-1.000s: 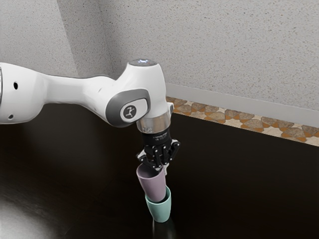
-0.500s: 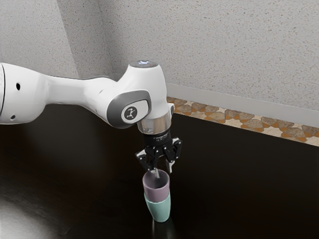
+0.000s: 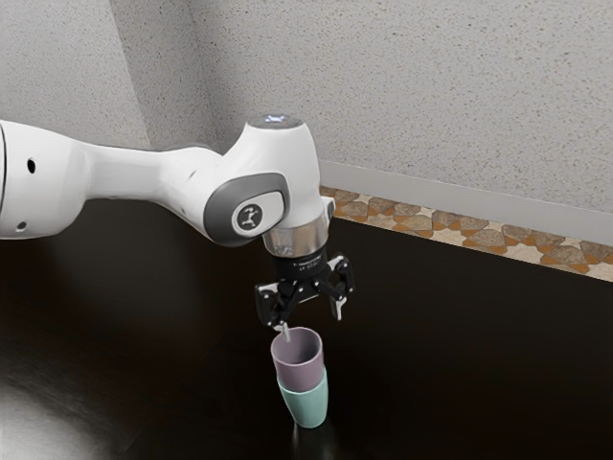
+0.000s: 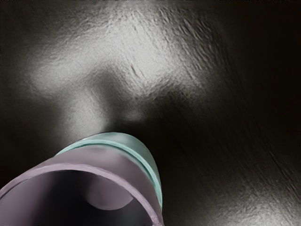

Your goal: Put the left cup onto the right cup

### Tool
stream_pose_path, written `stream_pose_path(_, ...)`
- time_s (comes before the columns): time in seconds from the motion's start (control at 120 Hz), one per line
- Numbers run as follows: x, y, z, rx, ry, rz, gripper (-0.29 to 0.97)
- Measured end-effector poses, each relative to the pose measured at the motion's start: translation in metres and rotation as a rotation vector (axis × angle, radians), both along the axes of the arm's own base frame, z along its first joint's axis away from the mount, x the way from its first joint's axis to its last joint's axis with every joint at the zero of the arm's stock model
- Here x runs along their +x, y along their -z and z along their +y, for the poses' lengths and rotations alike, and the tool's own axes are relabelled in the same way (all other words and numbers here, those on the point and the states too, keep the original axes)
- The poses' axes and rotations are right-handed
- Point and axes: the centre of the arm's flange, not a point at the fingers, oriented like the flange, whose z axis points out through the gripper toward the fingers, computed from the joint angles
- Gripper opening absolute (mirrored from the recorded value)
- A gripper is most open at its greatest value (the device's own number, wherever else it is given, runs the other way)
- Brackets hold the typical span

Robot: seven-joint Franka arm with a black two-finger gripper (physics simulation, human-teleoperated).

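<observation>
- The gripper (image 3: pixel 305 314) hung with its jaws spread wide and nothing between them.
- The mauve cup (image 3: pixel 297 356) sat directly below the jaws, upright and nested in the teal cup (image 3: pixel 308 402), rim clear of both fingers as far as could be seen.
- In the wrist view the mauve cup (image 4: pixel 80 188) lay just under the hand, with the teal cup's rim (image 4: pixel 141 155) ringing it.
- Handling judgement: the mauve cup looked light, rigid and smooth-walled (likely slippery). A regrasp would best pinch the rim wall, one finger inside and one outside.
- Change over the last second: the jaws had been clamped on the mauve cup's rim with the cup tilted. They have since released and opened in stages, the cup has settled upright, and the hand has stayed at about the same height.
</observation>
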Motion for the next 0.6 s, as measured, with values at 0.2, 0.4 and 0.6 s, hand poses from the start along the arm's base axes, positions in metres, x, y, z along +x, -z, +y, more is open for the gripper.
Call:
stream_pose_path(0.2, -0.002, -0.017, 0.003, 0.013, 0.012, -0.034, 0.67)
stream_pose_path(0.4, 0.0, -0.042, 0.005, 0.05, 0.05, -0.082, 0.67)
stream_pose_path(0.6, 0.008, -0.069, 0.006, 0.069, 0.129, -0.099, 0.68)
